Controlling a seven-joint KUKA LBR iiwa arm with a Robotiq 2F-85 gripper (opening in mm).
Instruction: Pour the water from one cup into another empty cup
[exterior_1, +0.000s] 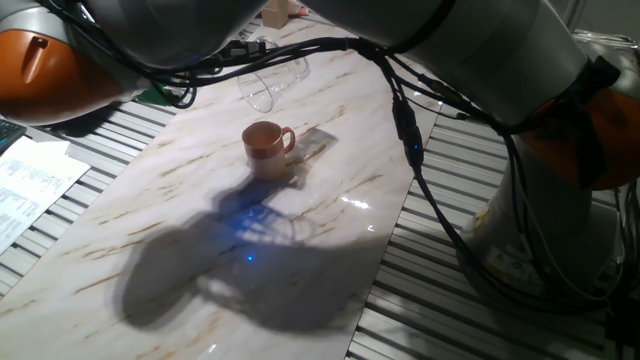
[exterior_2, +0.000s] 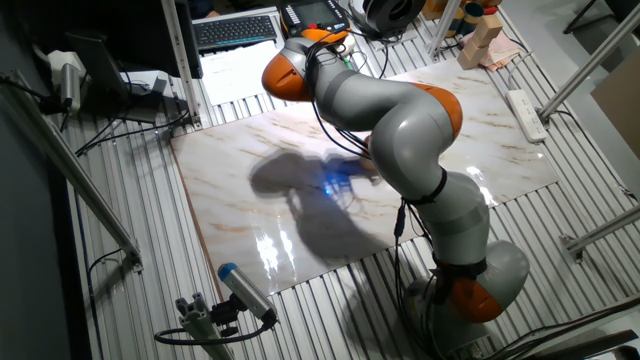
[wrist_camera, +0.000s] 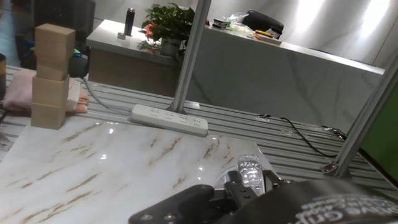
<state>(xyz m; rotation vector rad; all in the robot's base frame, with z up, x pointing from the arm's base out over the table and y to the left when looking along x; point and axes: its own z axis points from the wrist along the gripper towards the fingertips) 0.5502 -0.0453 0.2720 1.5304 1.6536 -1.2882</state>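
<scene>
The brown mug (exterior_1: 268, 148) stands upright on the marble table (exterior_1: 150, 220), handle to the right, and its inside looks empty. Behind and above it the transparent glass mug (exterior_1: 272, 82) hangs tilted on its side under the arm, mouth toward the lower left. In the hand view the glass mug (wrist_camera: 250, 173) sits right against the black parts of my gripper (wrist_camera: 239, 190), which appears shut on it. I cannot make out any water. In the other fixed view the arm (exterior_2: 400, 120) hides both mugs and the gripper.
A stack of wooden blocks (wrist_camera: 53, 74) and a pink cloth (wrist_camera: 17, 92) stand at the table's far corner. A white power strip (wrist_camera: 169, 119) lies beyond the edge beside a metal post (wrist_camera: 189, 56). Papers (exterior_1: 30, 185) lie left of the table.
</scene>
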